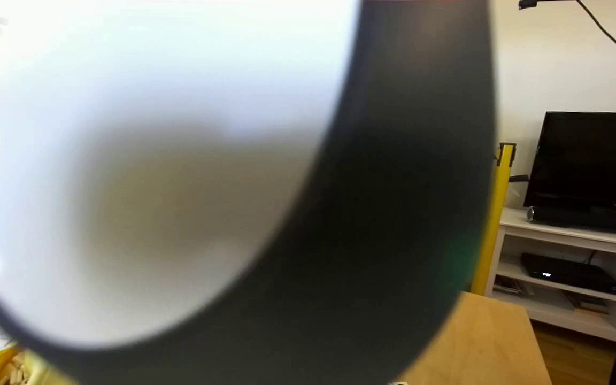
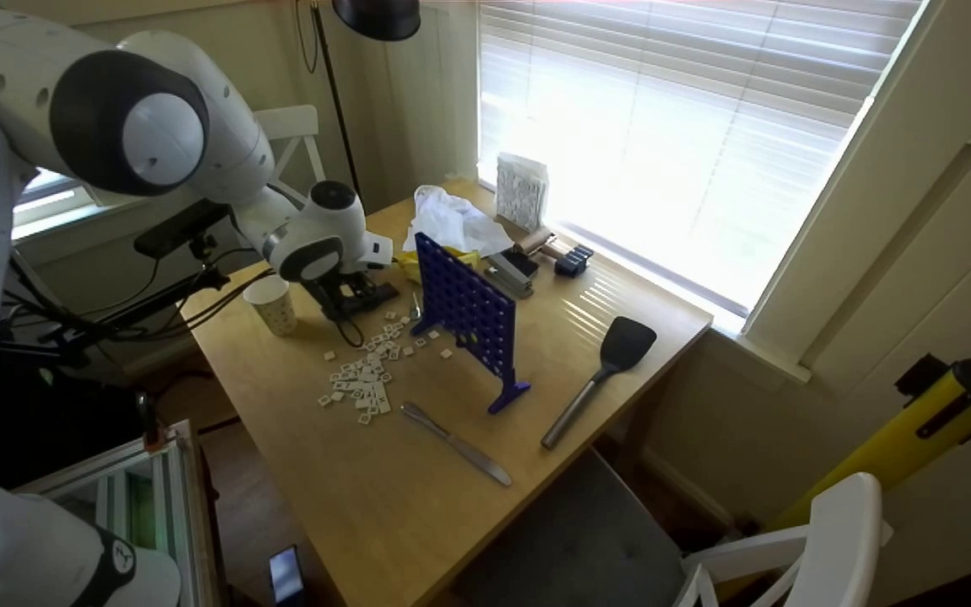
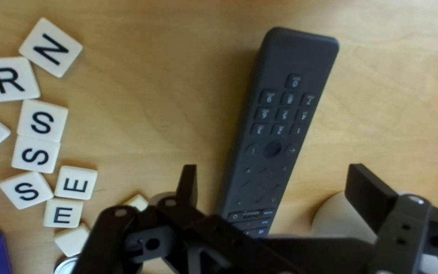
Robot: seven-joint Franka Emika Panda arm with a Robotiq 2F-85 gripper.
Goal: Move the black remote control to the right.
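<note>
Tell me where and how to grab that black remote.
Probably from above, near the middle of the remote, by its long edges: it lies flat, buttons up, long but narrow. In the wrist view the open end effector spans that width, but the remote slants, so a slight turn may help.

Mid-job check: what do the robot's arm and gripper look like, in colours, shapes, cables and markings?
The arm is white and rounded, with dark bands at its joints, pale round caps and a round emblem low down. The gripper is black, with blocky fingers on linkages with round pin heads. A thin dark cable loops beside it.
</note>
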